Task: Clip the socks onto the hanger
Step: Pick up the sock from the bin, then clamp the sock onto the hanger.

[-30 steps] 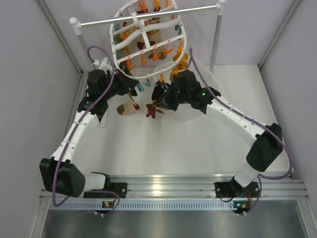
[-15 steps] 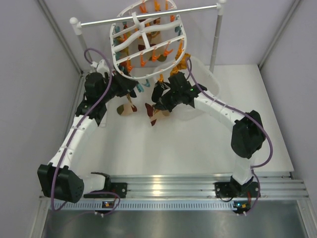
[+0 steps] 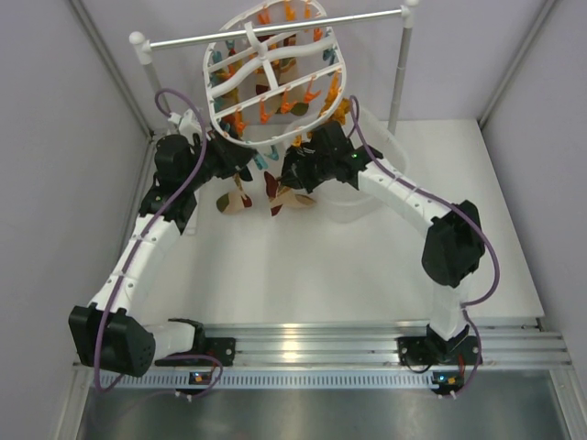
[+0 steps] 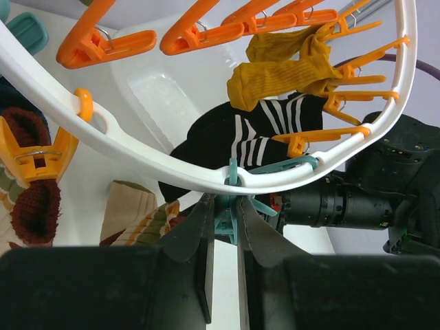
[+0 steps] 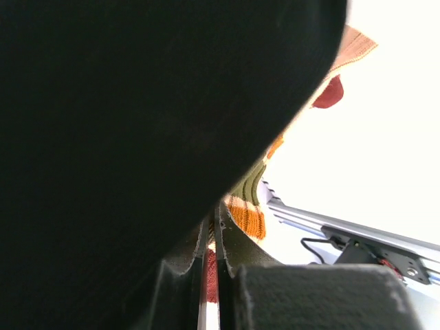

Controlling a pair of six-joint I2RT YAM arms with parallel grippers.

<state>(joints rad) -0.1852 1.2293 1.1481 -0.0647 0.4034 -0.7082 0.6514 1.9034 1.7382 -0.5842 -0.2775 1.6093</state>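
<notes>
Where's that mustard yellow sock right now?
In the left wrist view the mustard sock hangs upper right, pinched by orange clips on the white hanger, just above the black striped sock.

A silver rail (image 3: 275,30) on two white posts (image 3: 401,64) spans the back of a white surface (image 3: 321,266); a translucent tub (image 3: 383,139) stands near the right post.

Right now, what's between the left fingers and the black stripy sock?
In the left wrist view, a teal clip, pinched by the left fingers, and the hanger's white rim lie before the black stripy sock.
</notes>
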